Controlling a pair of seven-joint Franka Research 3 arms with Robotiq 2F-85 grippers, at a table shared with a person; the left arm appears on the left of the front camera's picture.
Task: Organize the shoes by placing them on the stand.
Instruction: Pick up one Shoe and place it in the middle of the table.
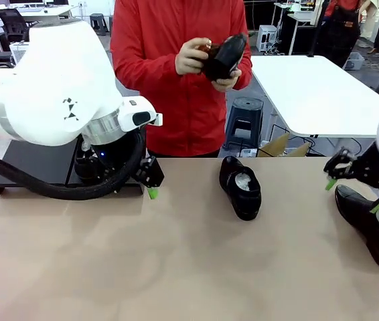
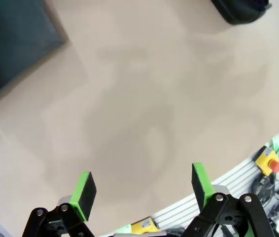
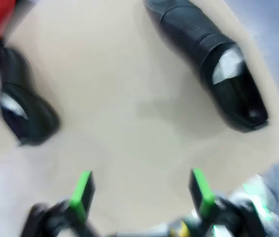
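Across the table, a person in a red top holds one black shoe [image 1: 224, 57] in both hands at chest height. A second shoe [image 1: 241, 187] with white paper inside lies mid-table, and a third shoe [image 1: 370, 224] lies at the right edge. The black stand [image 1: 35, 164] sits far left, partly hidden by my left arm. My left gripper [image 1: 150, 184] hangs by the stand's right end; in its wrist view the gripper [image 2: 143, 190] is open over bare table. My right gripper [image 1: 353, 195] hovers open just above the right shoe [image 3: 213, 59], with the middle shoe [image 3: 23, 108] off to one side.
The tan tabletop [image 1: 176, 261] between the stand and the shoes is bare. The stand's corner [image 2: 16, 34] and a shoe's tip [image 2: 240, 10] show at the top of the left wrist view. A white table [image 1: 317, 93] and a stool [image 1: 245, 120] stand behind.
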